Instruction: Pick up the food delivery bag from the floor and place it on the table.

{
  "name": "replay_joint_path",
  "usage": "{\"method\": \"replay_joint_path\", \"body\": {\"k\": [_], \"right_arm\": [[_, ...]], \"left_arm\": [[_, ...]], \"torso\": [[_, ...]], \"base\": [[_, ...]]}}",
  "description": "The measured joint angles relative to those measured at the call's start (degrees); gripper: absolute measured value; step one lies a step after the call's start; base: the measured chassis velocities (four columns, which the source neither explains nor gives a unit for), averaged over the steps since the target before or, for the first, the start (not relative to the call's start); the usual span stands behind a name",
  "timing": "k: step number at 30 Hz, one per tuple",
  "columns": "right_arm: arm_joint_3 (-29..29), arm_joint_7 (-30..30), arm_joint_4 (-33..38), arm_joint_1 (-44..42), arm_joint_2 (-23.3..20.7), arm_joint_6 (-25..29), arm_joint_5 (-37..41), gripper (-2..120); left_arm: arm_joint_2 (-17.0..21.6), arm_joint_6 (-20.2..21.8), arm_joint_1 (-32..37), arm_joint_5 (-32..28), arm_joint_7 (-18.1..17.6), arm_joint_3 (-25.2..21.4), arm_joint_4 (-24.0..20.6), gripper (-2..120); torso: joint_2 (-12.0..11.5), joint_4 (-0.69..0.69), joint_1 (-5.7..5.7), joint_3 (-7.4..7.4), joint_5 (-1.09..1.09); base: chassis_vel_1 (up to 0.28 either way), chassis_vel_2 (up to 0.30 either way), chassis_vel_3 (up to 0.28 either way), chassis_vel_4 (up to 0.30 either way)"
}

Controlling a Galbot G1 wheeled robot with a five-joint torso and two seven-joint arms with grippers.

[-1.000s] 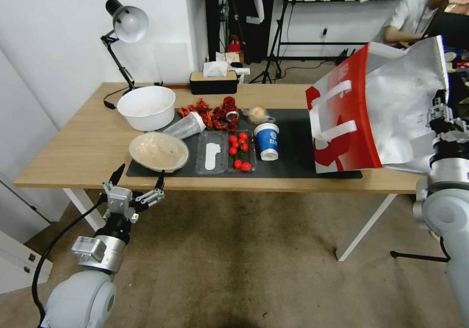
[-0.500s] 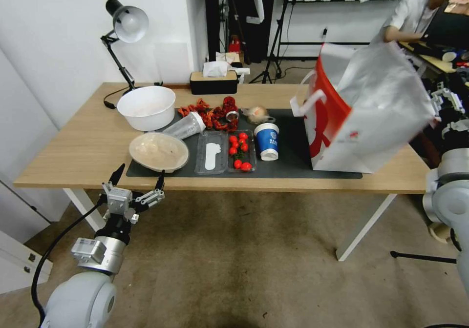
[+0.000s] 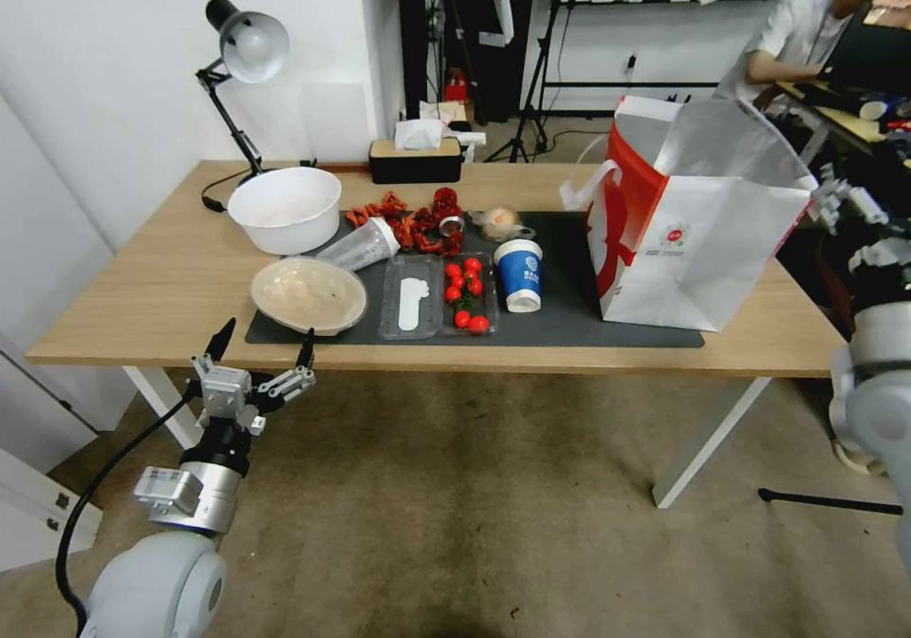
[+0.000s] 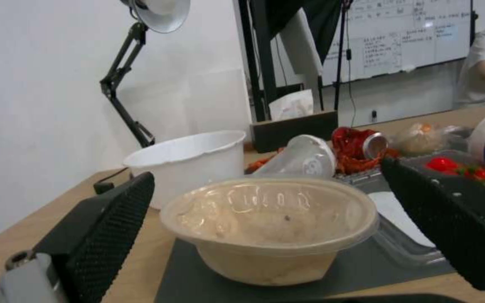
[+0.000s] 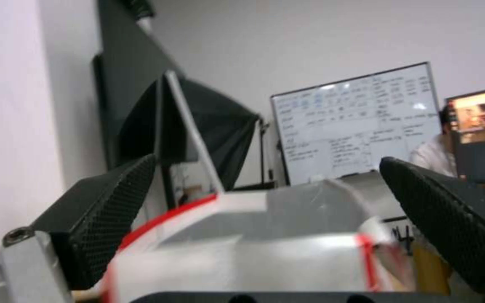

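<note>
Head view: food delivery bag [image 3: 707, 239] now upright on table [image 3: 152, 287], right gripper [image 3: 849, 203] released.

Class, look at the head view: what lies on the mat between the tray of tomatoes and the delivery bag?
A blue paper cup, lying on its side on the dark mat, between tomato tray and bag.

I'm looking into an office or lab workroom used for filming. A whiteboard [image 4: 400, 38] covered in writing hangs on the back wall, black tripod stands [image 3: 536, 78] rise behind the bench [image 3: 142, 306], and a desk lamp [image 3: 242, 59] is fixed near its far left corner. Brown carpet [image 3: 493, 524] covers the floor, and a person sits working at a cluttered desk [image 3: 835, 97] beyond the far right corner.
</note>
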Motion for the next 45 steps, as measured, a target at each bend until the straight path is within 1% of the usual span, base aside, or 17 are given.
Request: {"method": "replay_joint_path", "body": {"k": [1, 5, 6, 10, 11, 14, 15, 19, 20, 23, 25, 26, 29, 31, 32, 37, 45], "right_arm": [[0.0, 0.0, 0.0, 0.0, 0.0, 0.0, 0.0, 100], [0.09, -3.92, 3.77, -3.87, 4.68, -3.25, -8.86, 100], [0.09, -3.92, 3.77, -3.87, 4.68, -3.25, -8.86, 100], [-1.11, -6.13, 5.61, -7.54, 9.61, -3.58, -15.46, 100], [-1.11, -6.13, 5.61, -7.54, 9.61, -3.58, -15.46, 100], [-1.65, -8.46, 5.09, -10.03, 12.5, -1.76, -18.77, 100], [-1.65, -8.46, 5.09, -10.03, 12.5, -1.76, -18.77, 100], [-2.48, -11.25, 1.26, -13.31, 16.08, 2.45, -23.3, 100], [-2.48, -11.25, 1.26, -13.31, 16.08, 2.45, -23.3, 100], [-2.97, -11.82, -1.65, -14.3, 18.13, 5.25, -25.17, 100], [-2.97, -11.82, -1.65, -14.3, 18.13, 5.25, -25.17, 100], [-3.02, -12.04, -2.97, -14.46, 19.02, 6.42, -26.0, 100], [-3.15, -12.42, -4.13, -14.97, 20.11, 7.36, -26.6, 100], [-3.31, -13.02, -5.89, -16.03, 22.65, 9.12, -27.61, 100], [-3.33, -13.17, -6.31, -16.21, 23.18, 9.63, -27.88, 100], [-3.27, -13.4, -7.2, -16.55, 24.16, 10.76, -28.48, 100], [-2.8, -13.22, -7.02, -16.45, 23.51, 10.82, -28.38, 100]], "left_arm": [[0.0, 0.0, 0.0, 0.0, 0.0, 0.0, 0.0, 100], [0.03, -0.48, -0.08, -0.29, -0.14, -0.27, 0.91, 100], [0.03, -0.48, -0.08, -0.29, -0.14, -0.27, 0.91, 100], [0.18, -1.43, -0.29, -0.83, -0.1, -0.44, 2.12, 100], [0.18, -1.43, -0.29, -0.83, -0.1, -0.44, 2.12, 100], [0.33, -2.02, -0.31, -1.0, -0.17, -0.58, 2.93, 100], [0.33, -2.02, -0.31, -1.0, -0.17, -0.58, 2.93, 100], [0.17, -3.27, -0.45, -0.89, -0.18, -0.34, 4.96, 100], [0.17, -3.27, -0.45, -0.89, -0.18, -0.34, 4.96, 100], [0.13, -4.89, -0.53, -0.7, -0.12, -0.24, 6.7, 100], [0.13, -4.89, -0.53, -0.7, -0.12, -0.24, 6.7, 100], [0.15, -5.65, -0.49, -0.61, -0.05, -0.28, 7.42, 100], [0.17, -6.35, -0.28, -0.59, 0.06, -0.39, 8.07, 100], [0.15, -7.51, 0.15, -0.61, 0.39, -0.57, 8.64, 100], [0.15, -7.71, 0.24, -0.62, 0.44, -0.58, 8.76, 100], [0.16, -8.29, 0.43, -0.6, 0.67, -0.6, 9.21, 100], [0.05, -8.3, 0.46, -0.42, 0.77, -0.55, 9.41, 100]], "torso": [[0.0, 0.0, 0.0, 0.0, 0.0], [0.0, 0.02, 0.0, 0.0, 0.01], [0.0, 0.02, 0.0, 0.0, 0.01], [0.0, 0.01, 0.0, 0.0, 0.02], [0.0, 0.01, 0.0, 0.0, 0.02], [0.0, 0.01, 0.0, 0.0, 0.0], [0.0, 0.01, 0.0, 0.0, 0.0], [0.0, 0.01, 0.0, 0.0, 0.02], [0.0, 0.01, 0.0, 0.0, 0.02], [0.0, 0.01, 0.0, 0.0, 0.01], [0.0, 0.01, 0.0, 0.0, 0.01], [0.0, 0.02, 0.0, 0.0, 0.02], [0.0, 0.02, 0.01, 0.0, 0.01], [0.0, 0.01, 0.0, 0.0, 0.02], [0.0, 0.01, 0.0, 0.0, 0.02], [0.0, 0.01, 0.0, 0.01, 0.02], [0.0, 0.01, 0.0, 0.0, 0.01]], "base": [[0.0, 0.0, 0.0, 0.0], [0.0, 0.0, 0.0, 0.0], [0.0, 0.0, 0.0, 0.0], [0.0, 0.0, 0.0, 0.0], [0.0, 0.0, 0.0, 0.0], [0.0, 0.0, 0.0, 0.0], [0.0, 0.0, 0.0, 0.0], [0.0, 0.0, 0.0, 0.0], [0.0, 0.0, 0.0, 0.0], [0.0, 0.0, 0.0, 0.0], [0.0, 0.0, 0.0, 0.0], [0.0, 0.0, 0.0, 0.0], [0.0, 0.0, 0.0, 0.0], [0.0, 0.0, 0.0, 0.0], [0.0, 0.0, 0.0, 0.0], [0.0, 0.0, 0.0, 0.0], [0.0, 0.0, 0.0, 0.0]]}}
